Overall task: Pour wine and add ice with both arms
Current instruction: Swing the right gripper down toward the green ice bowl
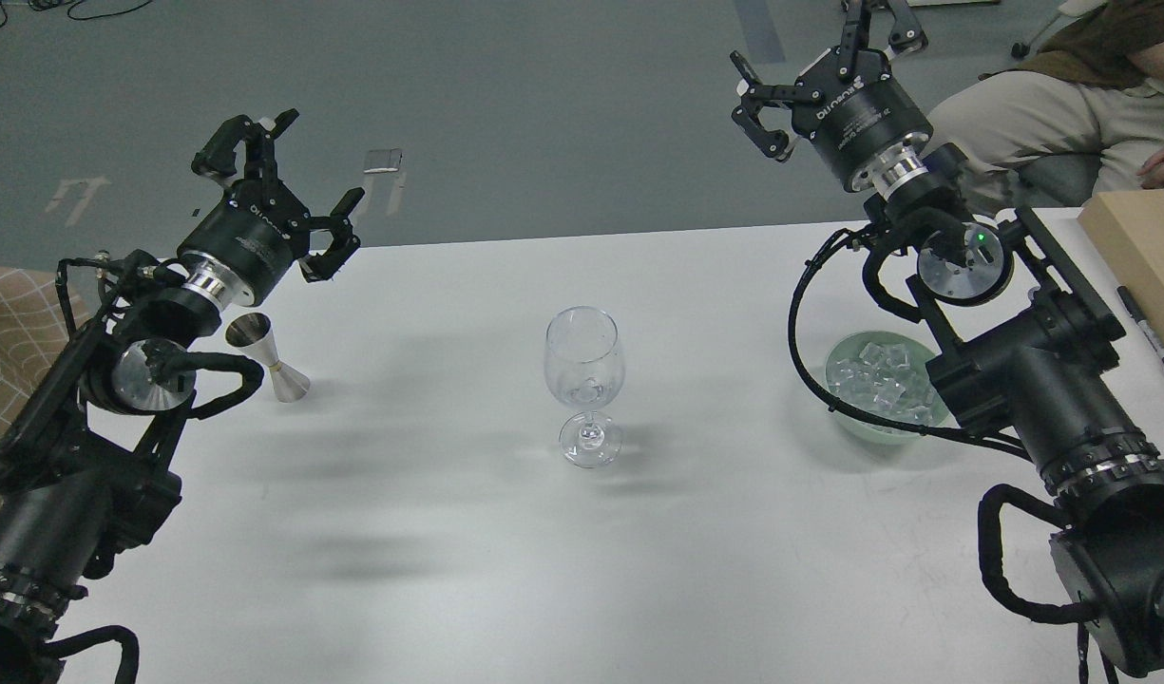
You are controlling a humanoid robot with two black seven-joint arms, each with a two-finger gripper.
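Note:
A clear stemmed wine glass (583,380) stands upright mid-table, empty. A small steel jigger (268,356) stands on the left, just below my left gripper (282,185), which is open and empty, raised over the table's far edge. The ice (876,378) lies in a pale green bowl (848,418) on the right, partly hidden by my right arm. My right gripper (814,66) is open and empty, held high beyond the table's far edge. No wine stream shows.
The white table (448,532) fills the lower view. A wooden box (1142,247) and a black pen (1147,328) lie at the right edge. A seated person (1066,95) is at the back right, close to my right gripper.

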